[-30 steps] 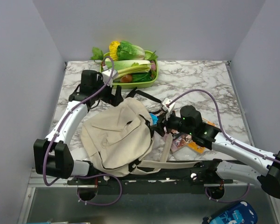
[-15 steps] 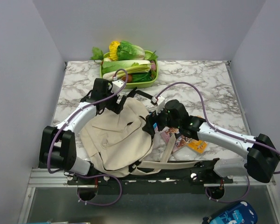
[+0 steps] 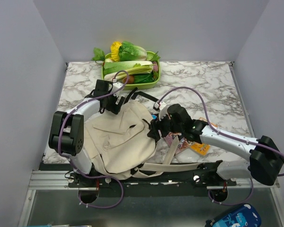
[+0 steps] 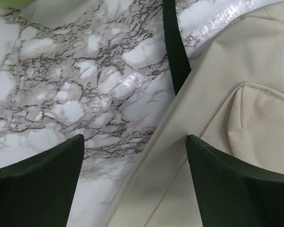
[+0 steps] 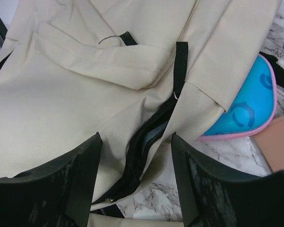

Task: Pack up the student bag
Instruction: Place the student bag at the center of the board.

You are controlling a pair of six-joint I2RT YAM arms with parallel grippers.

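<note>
A: What has changed in the last second?

B: The right arm has come down a little at the right flank of the student bag [image 3: 116, 142]. The left arm has folded its elbow in, and its tool stays at the bag's far edge.

A: Right tool [image 5: 135, 142] state?

B: Jaws apart, clamped on nothing. They straddle the bag's black zipper [image 5: 156, 123], which gapes a little and shows dark lining. I cannot tell whether the finger pads touch the canvas.

A: Left tool [image 4: 135, 139]?

B: Spread wide and empty. It hangs over the seam where the canvas meets the marble, with a black strap [image 4: 176, 47] running away ahead of it.

A: Where is the bag?

B: Flat on the near-left part of the table, front pocket up, straps trailing toward the arm bases. A blue pouch with a pink rim [image 5: 248, 111] lies just beside it on the right, partly under the canvas edge. The green tray of vegetables [image 3: 130, 71] sits close behind the bag.

A: Meaning for the task?

B: Judgement: nothing packed yet. Both tools are now at the bag, so opening the zipper wider looks like the step in hand. The slack canvas may bunch when pulled.
</note>
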